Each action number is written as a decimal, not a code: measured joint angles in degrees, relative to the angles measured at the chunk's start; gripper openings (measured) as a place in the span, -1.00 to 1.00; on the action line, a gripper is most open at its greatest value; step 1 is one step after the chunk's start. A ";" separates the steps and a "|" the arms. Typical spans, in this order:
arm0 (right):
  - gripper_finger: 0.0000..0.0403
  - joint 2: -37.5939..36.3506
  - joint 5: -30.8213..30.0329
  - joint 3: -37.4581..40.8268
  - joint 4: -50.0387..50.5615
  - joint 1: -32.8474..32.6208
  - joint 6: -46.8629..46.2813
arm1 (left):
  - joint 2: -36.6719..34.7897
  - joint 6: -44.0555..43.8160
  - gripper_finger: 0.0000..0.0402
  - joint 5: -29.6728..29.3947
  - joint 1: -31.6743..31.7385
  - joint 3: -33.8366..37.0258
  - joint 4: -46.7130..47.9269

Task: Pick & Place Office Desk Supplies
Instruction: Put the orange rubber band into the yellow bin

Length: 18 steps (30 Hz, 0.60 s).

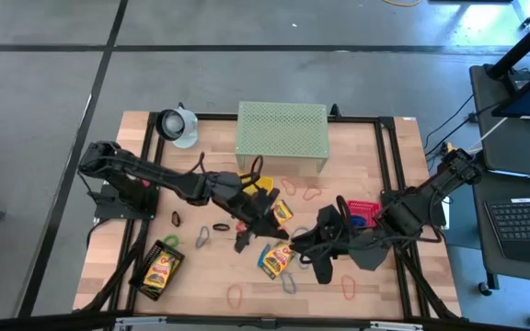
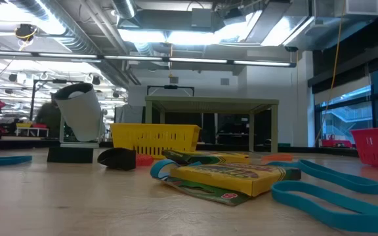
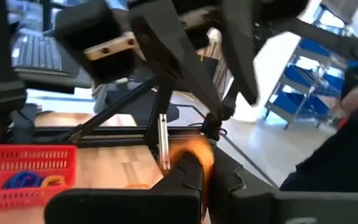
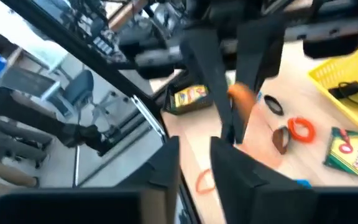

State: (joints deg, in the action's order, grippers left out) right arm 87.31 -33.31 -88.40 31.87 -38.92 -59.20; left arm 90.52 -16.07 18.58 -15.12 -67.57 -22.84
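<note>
I count three crayon boxes [image 1: 283,213]: two mid-bench [image 1: 210,276] and one lying in the black tray [image 1: 145,279] near the left corner. There are three mesh trays, the black one, a yellow tray [image 1: 267,184] and a pink tray [image 1: 366,206], and one green mesh shelf [image 1: 282,136] at the far edge.

Loose loops: two red loops [image 1: 288,187] by the shelf, two orange loops [image 1: 236,296] along the opposite edge, several blue loops [image 1: 289,281] and one green loop [image 1: 170,240]. Three small dark pieces [image 1: 201,237] lie left of centre; clips or loops, I can't tell. The pink tray holds two more loops [image 3: 20,180], and the yellow tray holds one black clip [image 4: 350,92].
</note>
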 joint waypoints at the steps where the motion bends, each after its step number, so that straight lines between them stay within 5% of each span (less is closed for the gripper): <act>1: -0.43 0.00 0.00 0.00 0.45 0.00 -0.41 | -0.06 -0.82 -0.99 -0.12 0.36 0.00 0.19; 8: -0.03 -0.88 -6.50 0.00 4.72 0.11 -3.24 | -0.63 -2.81 -0.99 -2.13 2.82 0.00 10.37; 18: -0.12 -1.27 -7.15 0.00 7.02 -0.16 -4.69 | -0.85 0.18 -0.99 -10.05 11.98 0.00 41.29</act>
State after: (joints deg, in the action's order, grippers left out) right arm 86.04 -40.45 -88.40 38.90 -39.08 -63.90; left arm 89.67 -15.90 8.53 -3.14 -67.57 18.44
